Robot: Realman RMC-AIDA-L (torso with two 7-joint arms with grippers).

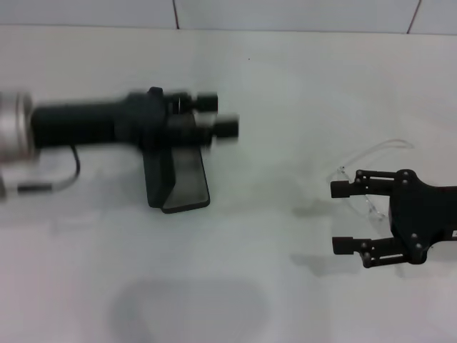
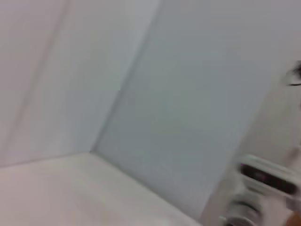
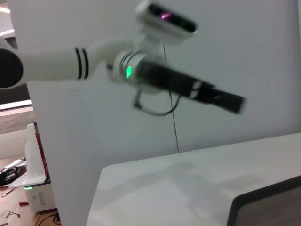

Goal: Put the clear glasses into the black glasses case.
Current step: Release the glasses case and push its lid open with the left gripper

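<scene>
The black glasses case [image 1: 178, 187] lies open left of centre on the white table, its grey lining showing. In the right wrist view one corner of the black glasses case [image 3: 268, 202] shows. My left gripper [image 1: 218, 114] hovers over the case's far end, blurred, its two fingers apart and empty. The clear glasses [image 1: 348, 171] lie at the right, partly hidden beneath my right gripper [image 1: 337, 218]. That gripper is open, its fingers pointing toward the case, with nothing between them. The left arm [image 3: 178, 84] also appears in the right wrist view.
A white wall [image 1: 285, 14] runs along the table's far edge. A faint shadow [image 1: 189, 307] falls on the near part of the table. The left wrist view holds blurred white panels [image 2: 188, 108] and, at the lower right, part of a white device with a camera.
</scene>
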